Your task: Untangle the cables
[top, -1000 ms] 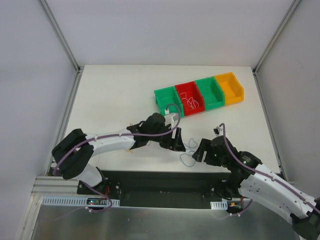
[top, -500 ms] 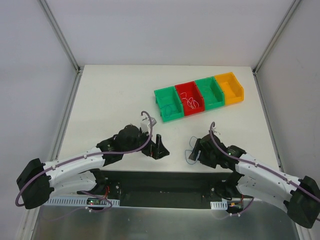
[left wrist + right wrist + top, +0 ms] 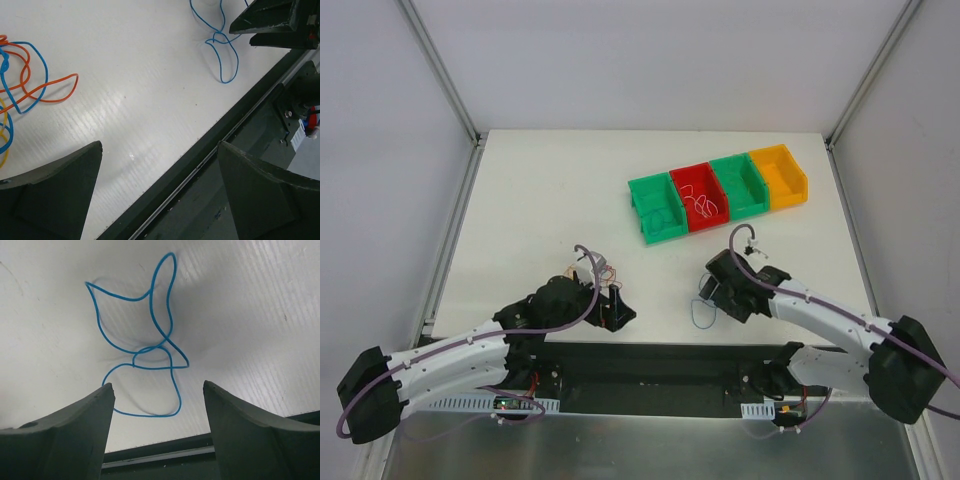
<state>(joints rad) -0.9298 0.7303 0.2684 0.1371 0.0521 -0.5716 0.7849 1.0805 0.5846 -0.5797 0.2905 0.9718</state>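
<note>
A loose blue cable (image 3: 150, 340) lies in curls on the white table just ahead of my right gripper (image 3: 157, 385), which is open and empty above it. The cable also shows in the top view (image 3: 700, 316) and in the left wrist view (image 3: 222, 50). A small bunch of orange and blue cables (image 3: 30, 80), with a yellow strand at the edge, lies to the left of my left gripper (image 3: 160, 145). That gripper is open and empty over the table's near edge. In the top view the bunch (image 3: 603, 272) sits just behind the left gripper (image 3: 618, 310); the right gripper (image 3: 712, 292) is beside the blue loop.
A row of bins stands at the back right: green (image 3: 657, 208), red (image 3: 701, 198) holding a few thin strands, green (image 3: 738, 186) and orange (image 3: 779, 177). The dark rail of the table's near edge (image 3: 240, 130) runs right below both grippers.
My left gripper has drawn back left and toward the near edge, leaving the orange and blue bunch uncovered. The right arm has swung and its gripper shifted slightly away from the edge; the blue cable lies free.
</note>
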